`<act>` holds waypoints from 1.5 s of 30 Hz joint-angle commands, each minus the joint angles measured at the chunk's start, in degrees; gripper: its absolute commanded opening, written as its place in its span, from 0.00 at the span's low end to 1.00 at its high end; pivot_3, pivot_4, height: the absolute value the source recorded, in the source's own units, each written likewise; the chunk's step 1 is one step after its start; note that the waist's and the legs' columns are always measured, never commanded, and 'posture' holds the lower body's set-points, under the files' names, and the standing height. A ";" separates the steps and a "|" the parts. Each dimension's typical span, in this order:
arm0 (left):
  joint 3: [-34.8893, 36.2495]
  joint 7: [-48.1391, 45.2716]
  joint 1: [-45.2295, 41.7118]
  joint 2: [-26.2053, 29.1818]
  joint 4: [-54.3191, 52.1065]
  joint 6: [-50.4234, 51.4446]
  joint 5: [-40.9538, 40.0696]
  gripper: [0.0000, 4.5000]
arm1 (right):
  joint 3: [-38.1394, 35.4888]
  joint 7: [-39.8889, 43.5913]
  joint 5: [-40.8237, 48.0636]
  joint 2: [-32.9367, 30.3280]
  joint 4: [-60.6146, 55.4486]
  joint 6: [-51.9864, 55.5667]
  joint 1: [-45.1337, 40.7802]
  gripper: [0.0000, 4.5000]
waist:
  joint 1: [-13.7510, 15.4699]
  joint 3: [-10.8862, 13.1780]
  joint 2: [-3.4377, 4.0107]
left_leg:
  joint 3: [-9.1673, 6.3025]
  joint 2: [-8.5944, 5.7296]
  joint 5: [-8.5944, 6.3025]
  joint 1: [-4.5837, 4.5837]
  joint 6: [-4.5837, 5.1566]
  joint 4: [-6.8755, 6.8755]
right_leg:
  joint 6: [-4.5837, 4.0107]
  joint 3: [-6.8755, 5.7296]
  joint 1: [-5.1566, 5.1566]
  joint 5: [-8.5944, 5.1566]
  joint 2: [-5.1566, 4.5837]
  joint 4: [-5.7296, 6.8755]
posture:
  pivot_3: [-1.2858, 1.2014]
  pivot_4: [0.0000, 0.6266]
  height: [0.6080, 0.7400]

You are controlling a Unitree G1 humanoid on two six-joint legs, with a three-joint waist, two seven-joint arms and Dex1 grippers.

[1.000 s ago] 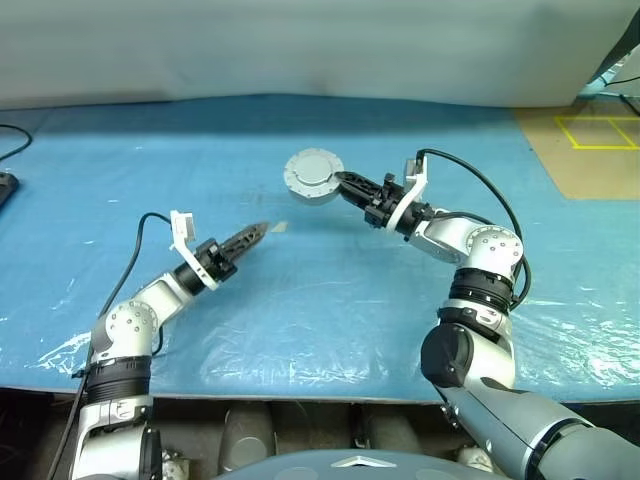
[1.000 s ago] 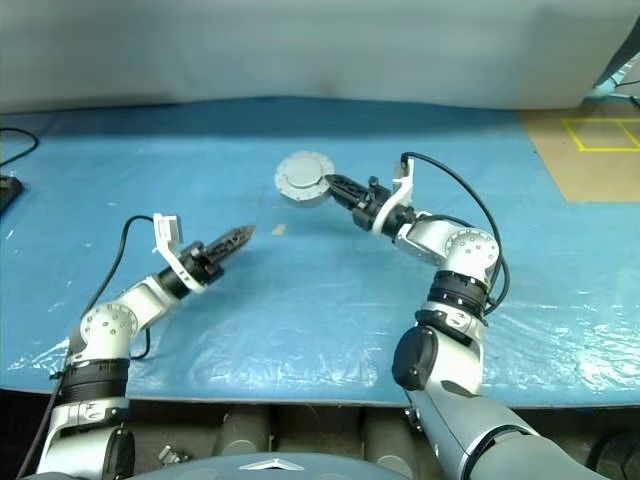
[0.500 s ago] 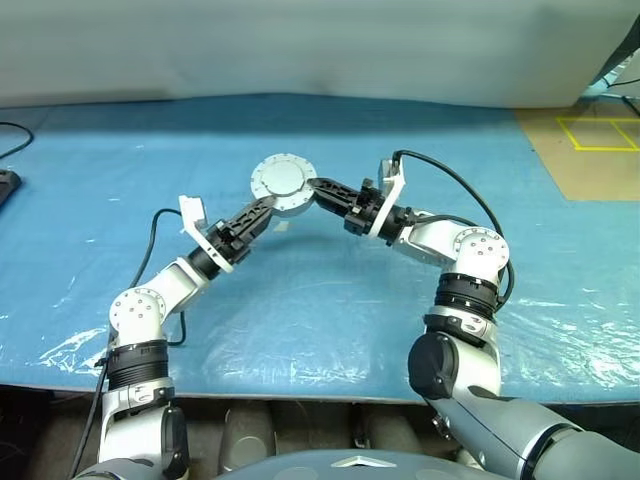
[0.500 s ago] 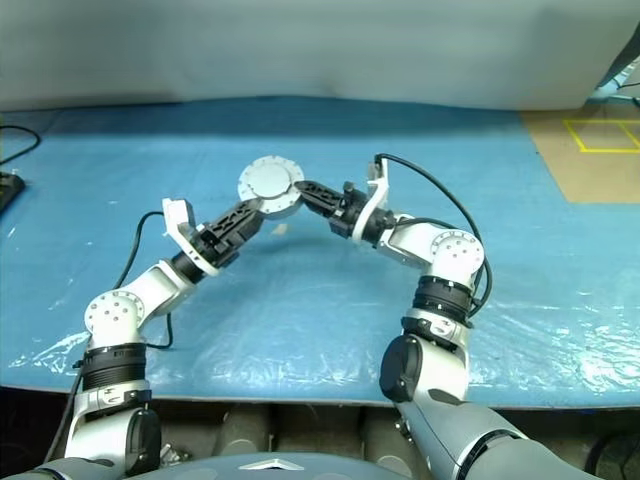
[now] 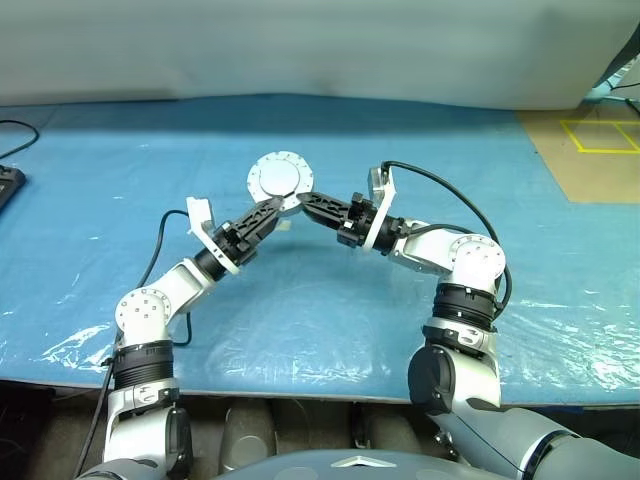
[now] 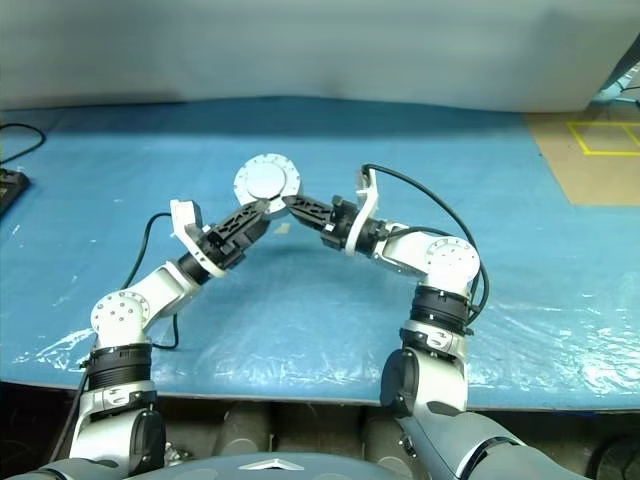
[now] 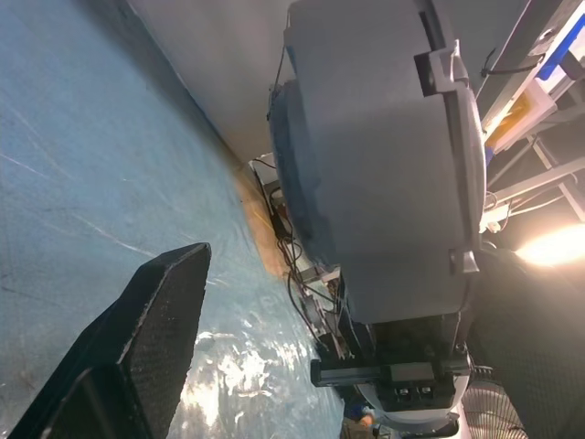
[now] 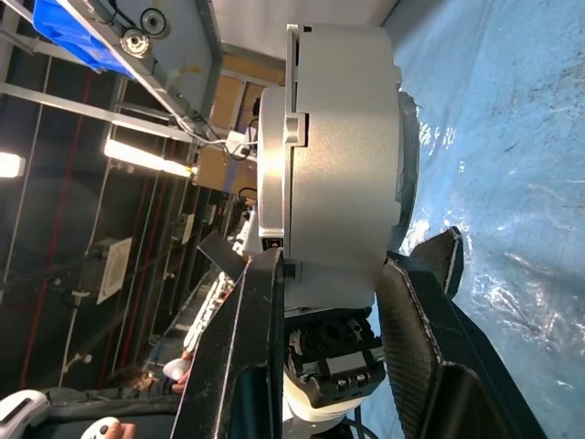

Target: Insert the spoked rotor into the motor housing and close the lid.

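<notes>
We are holding the motor housing (image 5: 280,180) in the air over the middle of the desk (image 5: 560,260), our right gripper (image 5: 303,200) pinching its lower edge. We are drawing it nearer than a second ago, while our left gripper (image 5: 275,207), fingers spread wide, is reaching its other side, so a handover seems close. Beyond, the blue desk is running to its far edge.

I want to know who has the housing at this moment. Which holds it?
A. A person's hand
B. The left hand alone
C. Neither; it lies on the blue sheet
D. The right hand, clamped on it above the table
D: the right hand has its fingers closed on the motor housing, lifted off the blue sheet, while the left hand is open beside it.
</notes>
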 commanded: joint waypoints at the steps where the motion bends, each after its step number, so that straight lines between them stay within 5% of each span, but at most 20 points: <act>1: 1.30 -0.21 -0.63 0.20 -2.06 -0.88 -1.84 0.99 | 1.33 1.82 3.77 0.13 -1.20 0.13 -0.98 0.25 | -0.01 0.00 0.00 | 0.00 0.00 0.00 0.00 0.00 0.01 | 0.00 0.00 0.00 0.00 0.00 0.02 | 0.52 0.24 1.00; 37: 0.24 -0.84 -0.78 -2.89 0.00 -3.90 -2.16 0.99 | 7.53 3.14 8.71 -1.48 -4.58 0.22 1.64 0.25 | 0.02 0.01 -0.02 | -0.04 -0.01 0.00 0.03 0.00 0.24 | 0.01 0.01 0.01 0.01 -0.01 0.30 | 0.52 0.24 1.00; 45: 1.28 0.49 -0.45 -3.59 0.32 -5.84 -2.65 0.59 | 8.07 2.90 8.57 -2.04 -3.47 -1.37 1.62 0.25 | -0.01 0.02 -0.04 | -0.05 -0.01 0.00 0.03 0.00 0.25 | 0.01 0.02 0.02 0.01 -0.01 0.32 | 0.52 0.24 1.00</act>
